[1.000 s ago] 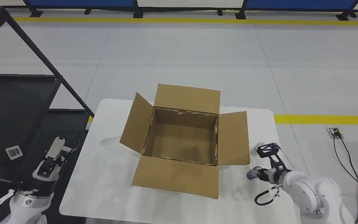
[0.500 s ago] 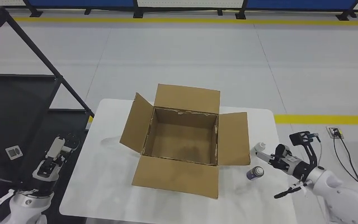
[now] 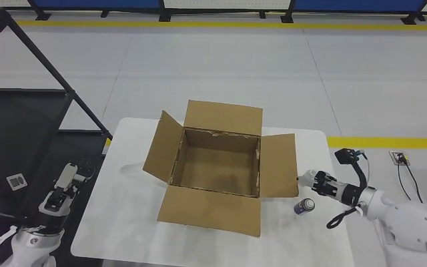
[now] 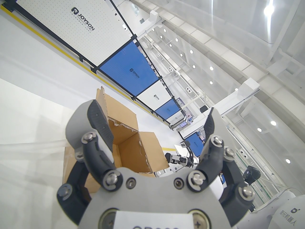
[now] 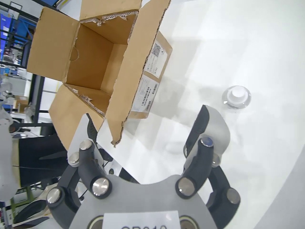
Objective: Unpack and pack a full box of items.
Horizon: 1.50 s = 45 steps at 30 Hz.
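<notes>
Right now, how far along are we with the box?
Unpacking looks done: the box is open and looks empty, and a small bottle stands on the table beside it. The left hand and right hand are open, holding nothing. Repacking is left.

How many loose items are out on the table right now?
2, both right of the box: a white-capped bottle by the right gripper, and a can nearer the robot. Nothing seems hidden.

Right pincer (image 5: 146,116) gapes over bare counter (image 5: 238,36); box (image 5: 95,55) flap blocks just ahead; bottle (image 5: 236,96) stands beside, apart.
</notes>
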Available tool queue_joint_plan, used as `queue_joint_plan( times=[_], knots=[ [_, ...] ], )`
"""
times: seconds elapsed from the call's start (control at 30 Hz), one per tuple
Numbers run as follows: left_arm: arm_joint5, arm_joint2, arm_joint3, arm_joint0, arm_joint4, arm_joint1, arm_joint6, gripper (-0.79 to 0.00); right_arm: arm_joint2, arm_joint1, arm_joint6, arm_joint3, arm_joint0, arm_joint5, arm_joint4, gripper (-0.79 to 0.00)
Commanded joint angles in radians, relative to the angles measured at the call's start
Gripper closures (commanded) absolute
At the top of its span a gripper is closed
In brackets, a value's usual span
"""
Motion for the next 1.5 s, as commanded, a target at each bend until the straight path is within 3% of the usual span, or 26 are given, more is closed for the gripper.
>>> queue_joint_plan(
  times=[0.0, 0.03, 0.07, 0.4, 0.57, 0.9, 0.93, 0.97, 1.0, 1.03, 1.17, 1.47],
  knots=[
    [0.0, 0.0, 0.0, 0.0, 0.0, 0.0, 0.0, -0.785, -0.02, 0.003, 0.035, 0.039, 0.037, 0.008, 0.038, -0.594],
    [0.0, 0.0, 0.0, 0.0, 0.0, 0.0, 0.0, -0.785, -0.029, 0.005, 0.05, 0.06, 0.054, 0.009, 0.054, -0.523],
    [0.0, 0.0, 0.0, 0.0, 0.0, 0.0, 0.0, -0.785, -0.037, 0.006, 0.061, 0.079, 0.069, 0.01, 0.066, -0.391],
    [0.0, 0.0, 0.0, 0.0, 0.0, 0.0, 0.0, -0.785, -0.113, 0.02, 0.103, 0.176, 0.16, 0.027, 0.107, -0.234],
    [0.0, 0.0, 0.0, 0.0, 0.0, 0.0, 0.0, -0.785, -0.133, 0.026, 0.094, 0.178, 0.168, 0.024, 0.12, 0.0],
    [0.0, 0.0, 0.0, 0.0, 0.0, 0.0, 0.0, -0.785, -0.166, 0.041, 0.087, 0.179, 0.188, 0.038, 0.128, 0.0],
    [0.0, 0.0, 0.0, 0.0, 0.0, 0.0, 0.0, -0.785, -0.17, 0.042, 0.085, 0.179, 0.191, 0.04, 0.118, -0.145],
    [0.0, 0.0, 0.0, 0.0, 0.0, 0.0, 0.0, -0.785, -0.172, 0.044, 0.081, 0.178, 0.192, 0.045, 0.114, -0.376],
    [0.0, 0.0, 0.0, 0.0, 0.0, 0.0, 0.0, -0.785, -0.172, 0.046, 0.079, 0.173, 0.191, 0.048, 0.115, -0.656],
    [0.0, 0.0, 0.0, 0.0, 0.0, 0.0, 0.0, -0.785, -0.167, 0.048, 0.076, 0.165, 0.187, 0.046, 0.114, -0.785],
    [0.0, 0.0, 0.0, 0.0, 0.0, 0.0, 0.0, -0.785, -0.108, 0.064, 0.03, 0.081, 0.123, 0.001, 0.037, -0.785],
    [0.0, 0.0, 0.0, 0.0, 0.0, 0.0, 0.0, -0.785, 0.044, 0.089, -0.105, -0.2, -0.221, -0.187, -0.184, -0.785]
  ],
)
